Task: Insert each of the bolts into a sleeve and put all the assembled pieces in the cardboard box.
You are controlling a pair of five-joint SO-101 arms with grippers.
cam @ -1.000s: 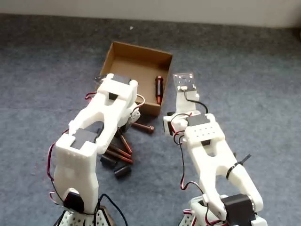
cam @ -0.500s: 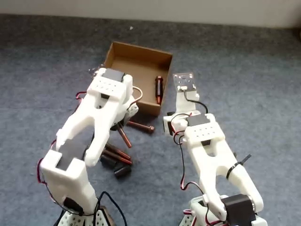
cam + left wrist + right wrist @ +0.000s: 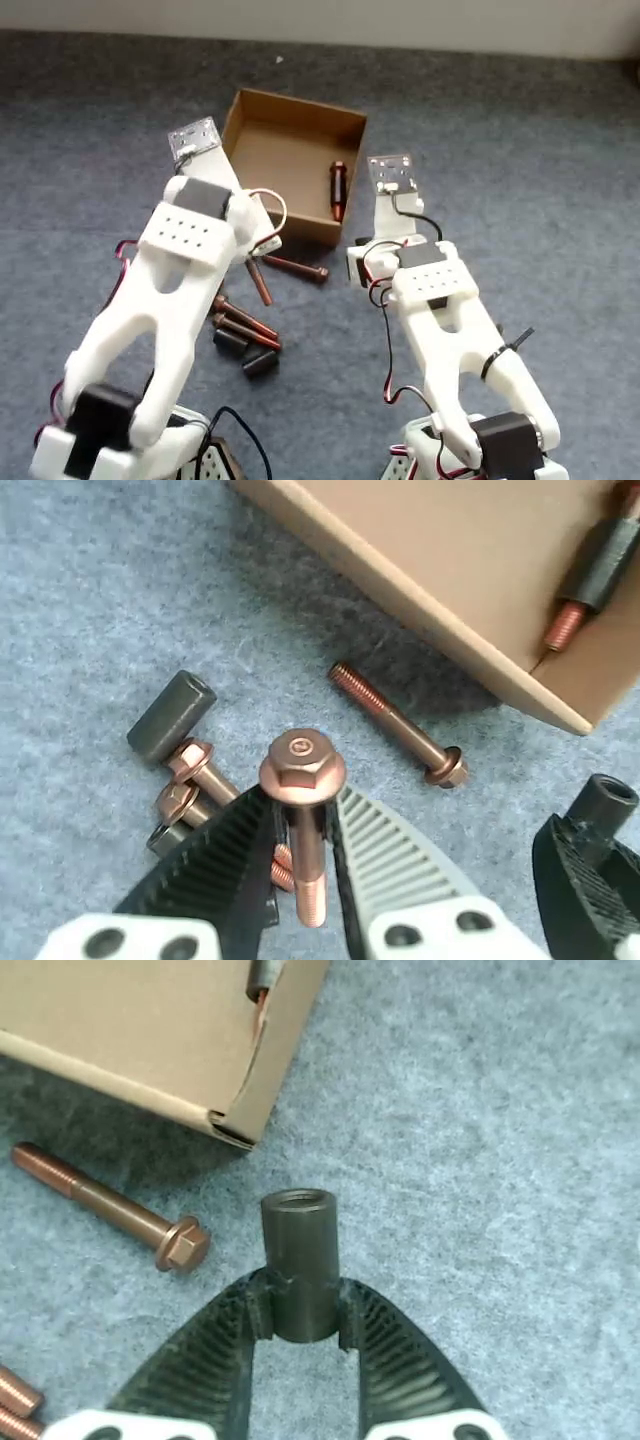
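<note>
My left fingers are closed on a copper bolt. They pinch the shank just under the hex head, so the head stands proud of the tips and the threaded end is free. From the high view this bolt hangs steeply slanted above the desk. It is over the heap of spare bolts and the two loose sleeves.

Just to the right a single bolt lies flat beside the near wall of the cardboard box. Inside the box, one assembled piece rests against the right wall.

Further right, my right fingers are clamped on the base of a dark sleeve. Its open bore is clear of the tips and faces up toward the wrist camera. It is held near the box's right corner.

What matters next, I judge, is this pairing. The sleeve's mouth lies to the right of my held bolt, with a clear gap between them. The two long axes do not line up. I would need to turn the bolt's threaded tip toward that bore and bring it onto the same line before pushing in. My left arm seems the one to close the gap.
</note>
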